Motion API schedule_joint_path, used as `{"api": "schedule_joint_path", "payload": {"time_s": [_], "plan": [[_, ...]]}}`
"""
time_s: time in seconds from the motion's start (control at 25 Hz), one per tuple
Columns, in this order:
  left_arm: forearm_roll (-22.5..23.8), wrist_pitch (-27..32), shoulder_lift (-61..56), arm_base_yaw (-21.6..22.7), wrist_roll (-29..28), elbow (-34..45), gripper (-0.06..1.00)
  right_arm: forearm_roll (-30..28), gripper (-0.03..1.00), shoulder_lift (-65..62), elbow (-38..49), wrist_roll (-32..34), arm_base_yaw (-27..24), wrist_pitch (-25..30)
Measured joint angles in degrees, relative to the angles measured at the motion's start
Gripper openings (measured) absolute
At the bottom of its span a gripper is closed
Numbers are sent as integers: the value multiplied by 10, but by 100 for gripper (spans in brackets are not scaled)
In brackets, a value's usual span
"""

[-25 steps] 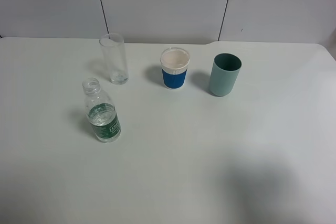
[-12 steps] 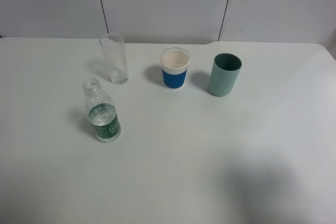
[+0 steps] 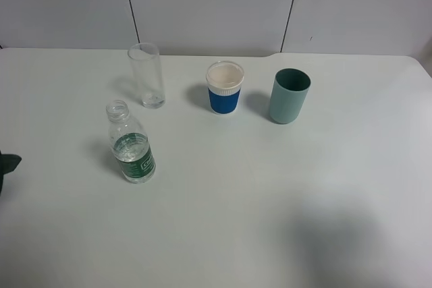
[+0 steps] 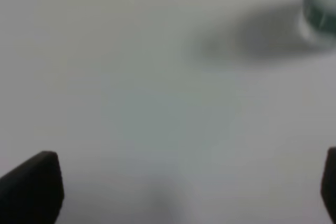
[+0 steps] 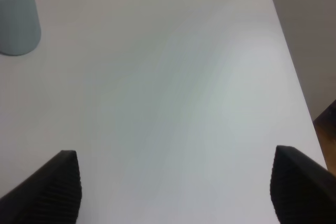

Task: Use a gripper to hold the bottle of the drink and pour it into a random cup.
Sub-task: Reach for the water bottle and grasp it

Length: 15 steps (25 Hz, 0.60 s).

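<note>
The bottle of the drink [image 3: 132,144] stands upright and capless on the white table [image 3: 270,187], left of centre, with a green label and clear liquid. The tall clear glass cup [image 3: 147,75] stands just behind it. A dark tip of my left gripper [image 3: 7,164] shows at the far left edge, well left of the bottle. In the left wrist view the left gripper [image 4: 181,192] is open and empty, and the bottle's base [image 4: 320,9] is blurred at the frame's edge. My right gripper [image 5: 176,192] is open and empty over bare table.
A blue-and-white cup [image 3: 225,88] and a teal-green cup [image 3: 289,96] stand in the back row right of the glass. The teal cup also shows in the right wrist view [image 5: 17,14]. The table's right edge [image 5: 294,77] runs close to the right gripper.
A dark part of my left gripper has come into the exterior view at the far left edge. The bottle and cups have not moved.
</note>
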Motion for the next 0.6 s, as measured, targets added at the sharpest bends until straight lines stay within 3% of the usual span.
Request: {"api": "schedule_joint_path", "payload": {"time_s": [0.16, 0.28, 0.6], "plan": [[44, -8, 8, 0, 5, 34, 99, 0, 74, 0, 0, 0, 0, 0], [52, -27, 8, 0, 5, 47, 99, 0, 74, 0, 0, 0, 0, 0], [-44, -75, 29, 0, 5, 48, 99, 0, 74, 0, 0, 0, 0, 0]]}}
